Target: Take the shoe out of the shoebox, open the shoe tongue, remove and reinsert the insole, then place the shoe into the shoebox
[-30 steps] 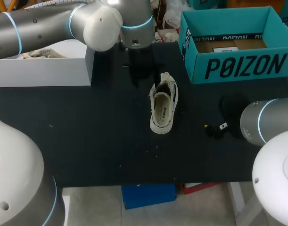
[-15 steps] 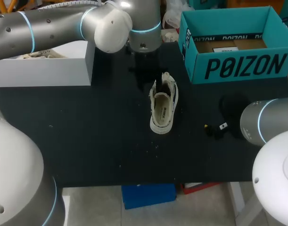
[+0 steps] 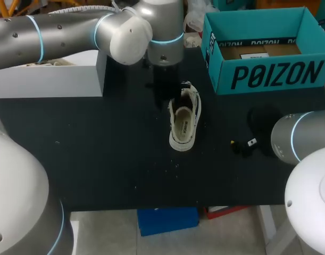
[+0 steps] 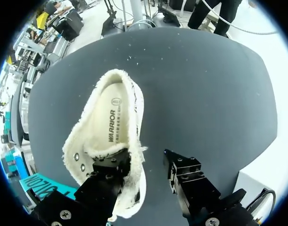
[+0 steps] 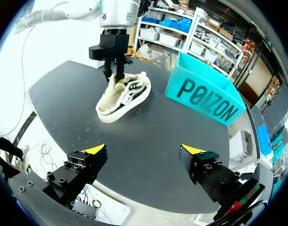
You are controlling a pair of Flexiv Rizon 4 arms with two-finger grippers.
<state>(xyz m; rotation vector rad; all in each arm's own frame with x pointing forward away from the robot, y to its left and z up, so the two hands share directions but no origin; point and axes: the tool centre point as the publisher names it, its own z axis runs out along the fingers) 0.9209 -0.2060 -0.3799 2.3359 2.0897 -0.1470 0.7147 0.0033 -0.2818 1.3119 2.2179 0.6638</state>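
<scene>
A white low sneaker (image 3: pixel 184 121) lies on the black table, its heel toward the front edge and its insole showing. My left gripper (image 3: pixel 170 93) hangs over its laced far end. In the left wrist view one finger (image 4: pixel 111 172) sits inside the shoe (image 4: pixel 113 120) by the eyelets. The other finger (image 4: pixel 184 172) stands outside over bare table, clear of the side wall, so the left gripper (image 4: pixel 146 167) is open. My right gripper (image 5: pixel 144 150) is open and empty, well short of the shoe (image 5: pixel 124 98). The teal shoebox (image 3: pixel 268 74) stands at the back right.
A white box (image 3: pixel 50 79) stands at the back left under my left arm. The shoebox (image 5: pixel 205 101) lies to the shoe's right, beyond my right gripper (image 3: pixel 242 144). Bare black table (image 3: pixel 109 159) stretches in front of and left of the shoe.
My left arm has come down onto the shoe's laced end, and its fingers have narrowed. The shoe and my right arm have stayed put.
</scene>
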